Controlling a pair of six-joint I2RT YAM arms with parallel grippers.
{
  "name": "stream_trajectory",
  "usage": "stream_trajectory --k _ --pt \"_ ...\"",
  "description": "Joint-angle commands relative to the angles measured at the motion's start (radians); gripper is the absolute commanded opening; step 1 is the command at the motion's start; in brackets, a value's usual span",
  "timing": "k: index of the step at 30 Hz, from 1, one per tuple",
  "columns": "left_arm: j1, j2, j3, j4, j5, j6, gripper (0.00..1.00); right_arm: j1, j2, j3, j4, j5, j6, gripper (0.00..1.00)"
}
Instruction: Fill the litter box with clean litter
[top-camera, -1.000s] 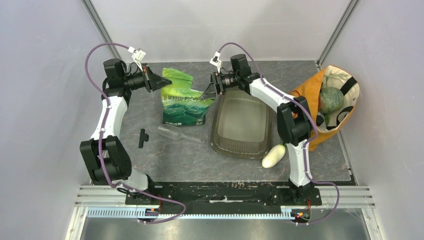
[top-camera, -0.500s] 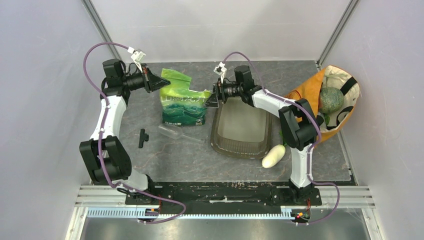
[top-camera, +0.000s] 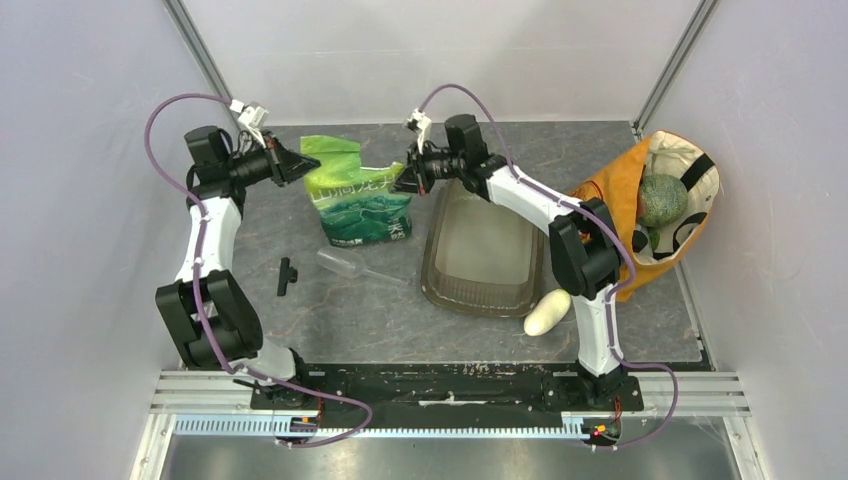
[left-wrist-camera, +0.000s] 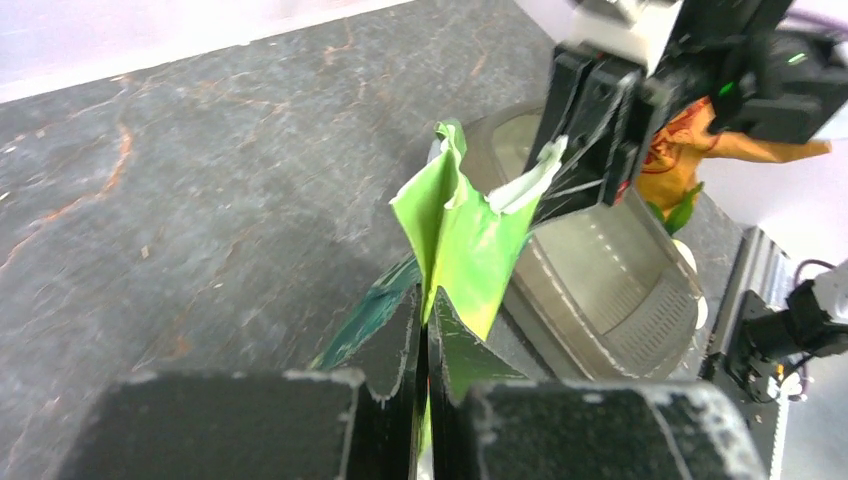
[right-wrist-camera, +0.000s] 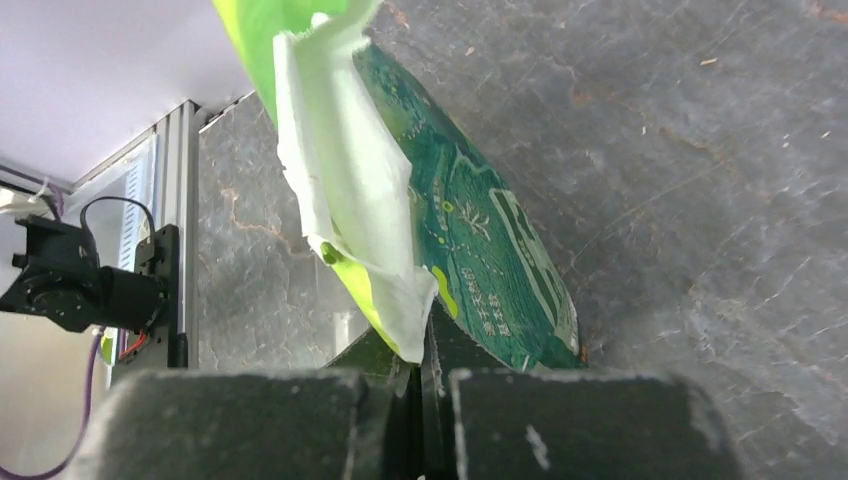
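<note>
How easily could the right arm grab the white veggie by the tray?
Probably not right now. The right tool is shut on the green bag. The white vegetable lies uncovered beside the litter box, so it must let go first.

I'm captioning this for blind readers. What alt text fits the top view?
The left gripper and right gripper each pinch a top corner of a green bag held between them. A litter box lies just right of it.
</note>
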Motion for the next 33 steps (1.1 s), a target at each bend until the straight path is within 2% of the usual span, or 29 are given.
stream_trajectory --k 1,3,5,7,9,14,19,23,24,27,32,33 --pt "0.061 -0.068 -0.064 0.066 -0.026 0.069 0.09 0.044 0.003 0.380 -0.405 0.089 -0.253 0.00" --pt "0.087 -0.090 -0.115 0.100 -0.043 0.067 0.13 0.063 0.056 0.558 -0.667 0.138 -0.365 0.00" --pt "0.113 -0.114 -0.178 0.153 -0.068 0.053 0.17 0.090 0.095 0.705 -0.852 0.207 -0.465 0.00" --pt "0.136 -0.134 -0.233 0.186 -0.098 0.049 0.30 0.133 0.128 0.819 -1.003 0.304 -0.558 0.00" --pt "0.160 -0.152 -0.284 0.209 -0.116 0.045 0.45 0.175 0.141 0.878 -1.084 0.394 -0.621 0.00" --pt "0.236 -0.190 -0.388 0.301 -0.162 -0.054 0.57 0.265 0.147 0.934 -1.165 0.615 -0.697 0.00" --pt "0.261 -0.231 -0.435 0.305 -0.145 -0.045 0.58 0.280 0.158 0.865 -1.148 0.681 -0.689 0.00" --pt "0.270 -0.236 -0.417 0.297 -0.131 -0.063 0.59 0.280 0.196 1.115 -1.190 0.690 -0.675 0.00" --pt "0.271 -0.239 -0.409 0.297 -0.129 -0.069 0.59 0.281 0.173 1.093 -1.156 0.688 -0.675 0.00" --pt "0.271 -0.238 -0.400 0.319 -0.130 -0.093 0.59 0.295 0.077 0.884 -0.976 0.675 -0.680 0.00" --pt "0.274 -0.251 -0.382 0.342 -0.104 -0.108 0.60 0.297 0.170 0.927 -0.934 0.620 -0.591 0.00" --pt "0.274 -0.259 -0.370 0.337 -0.092 -0.109 0.66 0.292 0.159 0.910 -0.898 0.584 -0.561 0.00"
